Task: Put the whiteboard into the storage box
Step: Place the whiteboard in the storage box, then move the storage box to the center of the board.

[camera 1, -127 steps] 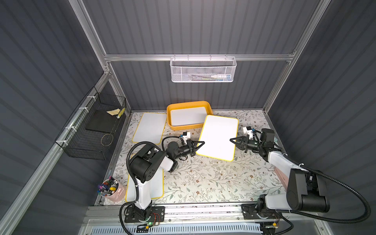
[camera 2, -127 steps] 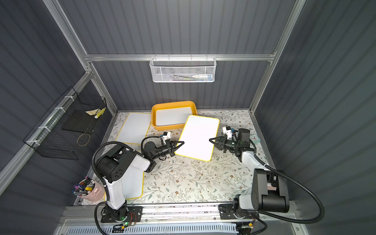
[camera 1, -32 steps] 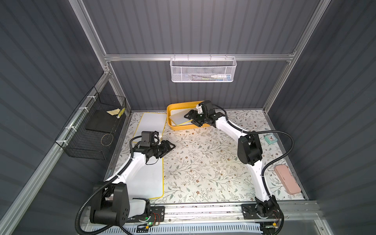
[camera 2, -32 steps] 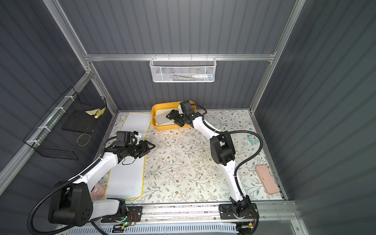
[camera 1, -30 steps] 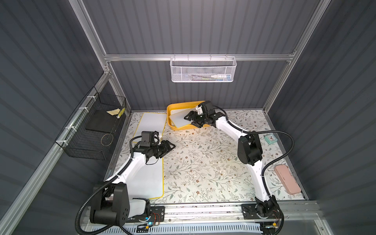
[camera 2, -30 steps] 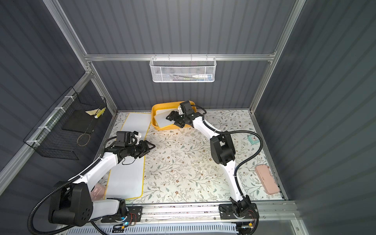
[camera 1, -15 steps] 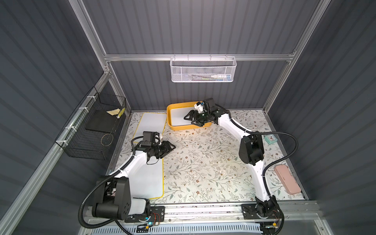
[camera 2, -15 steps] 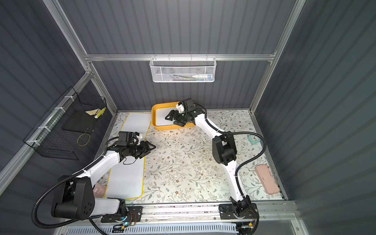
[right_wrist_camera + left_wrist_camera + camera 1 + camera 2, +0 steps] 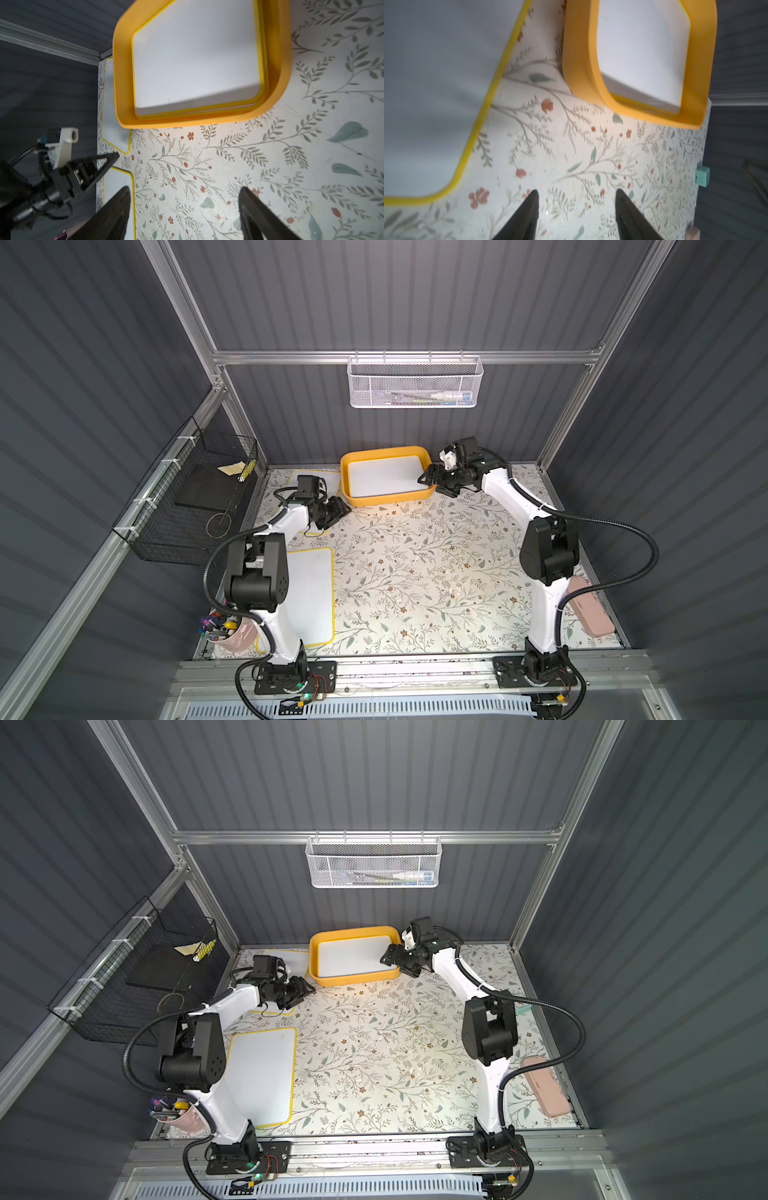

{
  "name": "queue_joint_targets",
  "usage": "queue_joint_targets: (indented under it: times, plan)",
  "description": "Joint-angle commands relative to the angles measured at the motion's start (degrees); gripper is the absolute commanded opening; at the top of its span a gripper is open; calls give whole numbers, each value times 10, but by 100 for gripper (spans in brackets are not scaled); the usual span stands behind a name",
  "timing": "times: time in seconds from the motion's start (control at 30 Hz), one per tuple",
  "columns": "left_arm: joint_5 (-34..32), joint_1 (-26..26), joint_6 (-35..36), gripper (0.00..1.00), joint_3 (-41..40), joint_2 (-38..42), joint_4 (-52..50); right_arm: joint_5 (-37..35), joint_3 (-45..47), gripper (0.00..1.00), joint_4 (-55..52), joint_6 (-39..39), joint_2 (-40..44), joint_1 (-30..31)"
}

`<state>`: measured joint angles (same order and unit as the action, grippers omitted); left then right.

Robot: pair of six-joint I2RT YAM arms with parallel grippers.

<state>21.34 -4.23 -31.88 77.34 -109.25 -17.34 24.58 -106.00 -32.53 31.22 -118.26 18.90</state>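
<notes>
Floral worktop (image 9: 415, 572), grey booth. Far centre: storage box (image 9: 390, 501), whiteboard (image 9: 386, 479) flat inside. Right hand (image 9: 432, 485) spread, empty, just beside box's right end. Left hand (image 9: 340, 511) spread, empty, by far-left whiteboard (image 9: 436, 93). Likely step: board delivered; next, edge pinch there.

A white mesh basket (image 9: 414, 383) — pens (image 9: 432, 397) inside, perhaps — and a black wire basket (image 9: 187, 506) hang along the walls (image 9: 374, 302).

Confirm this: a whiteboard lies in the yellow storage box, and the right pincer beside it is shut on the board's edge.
Wrong on the grip. A whiteboard lies in the yellow storage box, but the right pincer beside it is open and holds nothing; the right wrist view shows it.
</notes>
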Motion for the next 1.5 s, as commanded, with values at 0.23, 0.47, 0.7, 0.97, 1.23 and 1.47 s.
queue_joint_targets:
  times: [0.23,0.47,0.7,0.97,1.23,1.47]
  plan:
    - [-57,5,-1,55,287,-218,-57,13,88,81,-3,-45,58,-31]
    - [-38,-4,-19,22,387,-298,-69,22,146,81,3,-54,113,-37]
    - [-29,-53,23,3,396,-304,-76,21,214,81,16,-54,174,-52]
    - [-8,-114,100,0,318,-265,-80,17,270,81,17,-56,231,-75]
    - [13,-187,120,0,224,-219,-60,16,317,81,22,-57,262,-88]
    - [7,-278,55,0,133,-180,5,13,352,81,25,-63,282,-99]
